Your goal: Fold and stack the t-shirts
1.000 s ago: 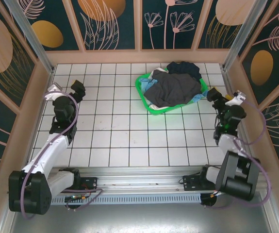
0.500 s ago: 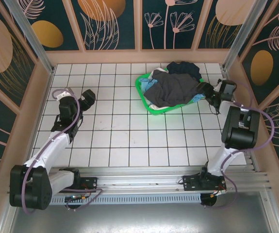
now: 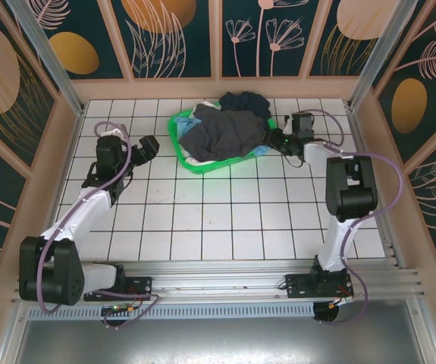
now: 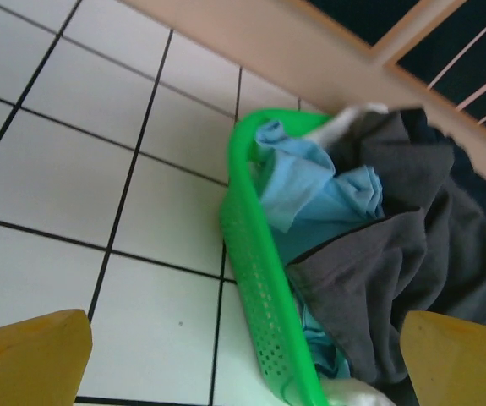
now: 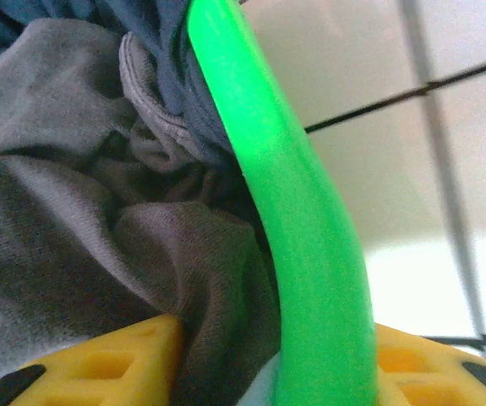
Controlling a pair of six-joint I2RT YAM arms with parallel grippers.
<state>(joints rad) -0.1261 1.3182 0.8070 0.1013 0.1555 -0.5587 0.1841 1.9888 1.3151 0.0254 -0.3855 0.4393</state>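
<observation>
The t-shirts lie heaped in a bright green basket at the back of the tiled table. A charcoal-grey shirt lies on top, a dark navy one spills over the far rim, and light blue cloth hangs out at the right. My right gripper is at the basket's right rim; in the right wrist view its yellow fingers clamp the green rim together with a fold of the grey shirt. My left gripper stands open just left of the basket, whose left wall lies ahead between its fingers.
Wooden walls with patterned panels close the table at the back and sides. Bare white tiles stretch from the basket toward the arm bases. A white garment peeks out at the basket's far rim.
The right arm reached to the basket's right rim and its jaws closed on it. The basket slid about one tile to the left. The left gripper moved right, toward the basket's left side.
</observation>
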